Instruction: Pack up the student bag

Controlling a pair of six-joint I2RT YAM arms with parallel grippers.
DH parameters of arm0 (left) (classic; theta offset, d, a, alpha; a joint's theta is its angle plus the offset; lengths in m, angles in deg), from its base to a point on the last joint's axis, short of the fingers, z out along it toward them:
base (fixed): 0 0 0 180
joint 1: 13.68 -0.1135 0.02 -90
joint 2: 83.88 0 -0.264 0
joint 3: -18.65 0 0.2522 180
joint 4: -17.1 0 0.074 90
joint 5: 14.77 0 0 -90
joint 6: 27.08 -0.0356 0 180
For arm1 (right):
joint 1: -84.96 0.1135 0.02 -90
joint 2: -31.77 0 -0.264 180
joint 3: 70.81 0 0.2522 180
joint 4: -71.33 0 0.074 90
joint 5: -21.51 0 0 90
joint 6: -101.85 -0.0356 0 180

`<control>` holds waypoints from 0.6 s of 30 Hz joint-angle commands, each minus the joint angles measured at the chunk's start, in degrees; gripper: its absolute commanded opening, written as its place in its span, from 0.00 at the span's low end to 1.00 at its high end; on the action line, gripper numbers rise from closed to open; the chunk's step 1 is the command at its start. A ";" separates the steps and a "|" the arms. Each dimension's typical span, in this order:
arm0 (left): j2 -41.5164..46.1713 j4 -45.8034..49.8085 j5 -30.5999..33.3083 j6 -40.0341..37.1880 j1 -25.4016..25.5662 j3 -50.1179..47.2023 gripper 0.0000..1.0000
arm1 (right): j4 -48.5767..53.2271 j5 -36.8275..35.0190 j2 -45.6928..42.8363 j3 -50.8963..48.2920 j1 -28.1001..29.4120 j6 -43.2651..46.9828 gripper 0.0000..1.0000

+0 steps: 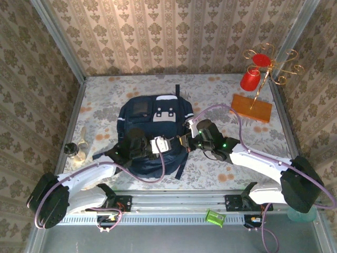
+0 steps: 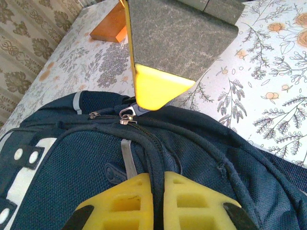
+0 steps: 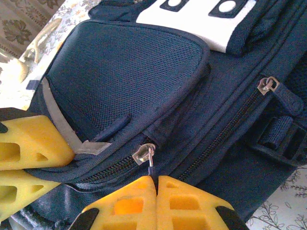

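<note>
Top external view is showing one student bag [image 1: 131, 124] lying at the middle of the floral tabletop [image 1: 105, 100], with both arms reaching onto its near half. One red cup [image 1: 251, 79] is hanging on a gold wire stand [image 1: 274, 66] at about 2 o'clock from the bag, and that stand is rising from one orange wooden base [image 1: 253, 108]. One small jar [image 1: 79, 151] is standing at about 9 o'clock from the bag, well apart from it.

In the left wrist view, the left fingers [image 2: 127, 203] are pressing almost together, pinching a dark raised ridge of the bag's top between them. Two silver zipper pulls are lying at about 11 o'clock from them, one [image 2: 93, 115] to the left of the other [image 2: 127, 115].

In the right wrist view, the right fingers [image 3: 129, 206] are pressing together and pinching the dark tab [image 3: 151, 168] hanging from one silver zipper pull [image 3: 145, 154]. A second pull [image 3: 267, 85] is sitting at 2 o'clock. A white patch [image 3: 196, 19] is showing two pale studs.
</note>
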 commanded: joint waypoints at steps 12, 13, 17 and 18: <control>1.45 -4.26 -11.30 0.92 -2.13 -1.61 0.00 | 6.62 -11.11 6.30 5.29 -4.17 -1.47 0.00; 1.11 -4.29 -11.09 0.88 -2.13 -1.41 0.00 | 6.35 -10.67 6.12 5.37 -4.13 -1.35 0.00; -1.26 -5.59 -10.35 1.58 -2.05 -0.26 0.00 | 7.54 -7.81 4.70 5.87 -4.35 0.91 0.10; -1.95 -5.77 -10.57 1.57 -2.00 0.06 0.00 | 8.58 -7.58 4.08 6.07 -4.35 1.40 0.15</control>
